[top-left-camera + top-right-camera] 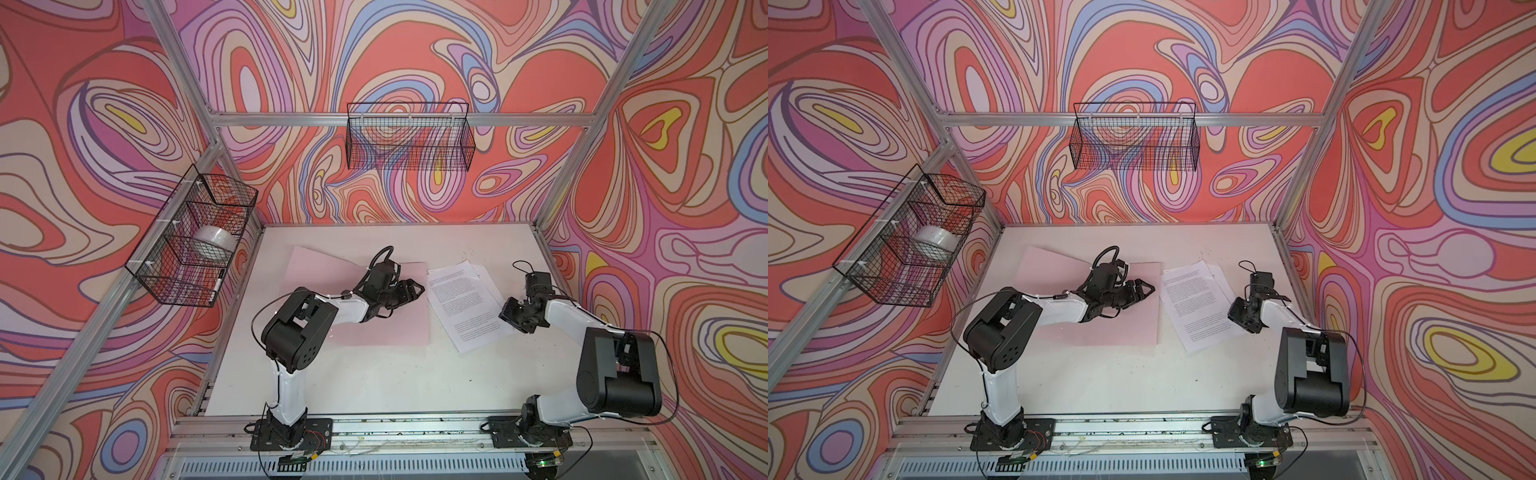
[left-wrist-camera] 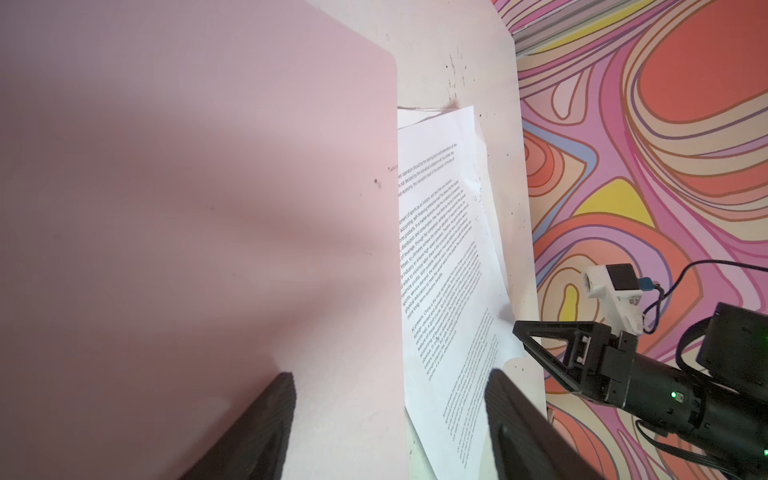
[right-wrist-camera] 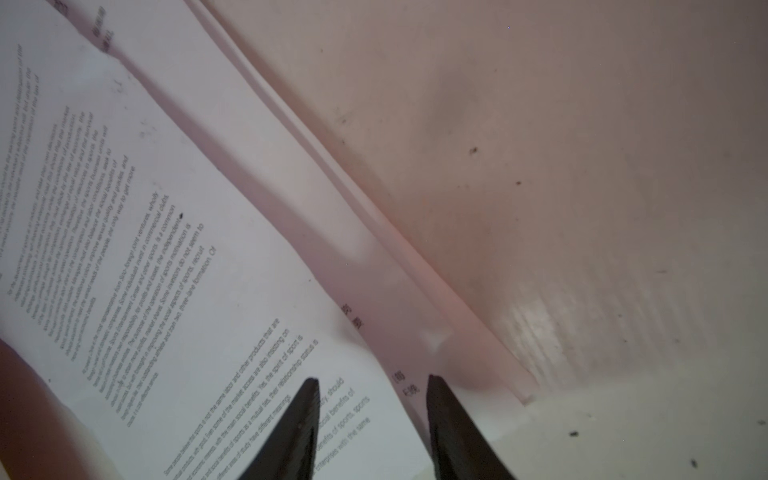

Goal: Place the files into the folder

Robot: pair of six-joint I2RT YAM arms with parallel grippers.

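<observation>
The pale pink folder (image 1: 399,328) lies flat on the white table, left of centre in both top views, partly hidden under my left arm. White printed files (image 1: 461,307) lie fanned just to its right, touching its edge. My left gripper (image 1: 415,291) hovers open over the folder's right edge; in the left wrist view the left gripper (image 2: 390,373) has one finger above the folder (image 2: 208,187) and the other above the files (image 2: 440,257). My right gripper (image 3: 372,380) is down at the right edge of the files (image 3: 166,270), open, with the top sheet's edge between its fingers.
A wire basket (image 1: 195,245) on the left wall holds a white roll (image 1: 214,243). Another wire basket (image 1: 409,139) hangs on the back wall. Aluminium frame posts stand at the table's (image 1: 374,382) back corners. Patterned walls close in the sides.
</observation>
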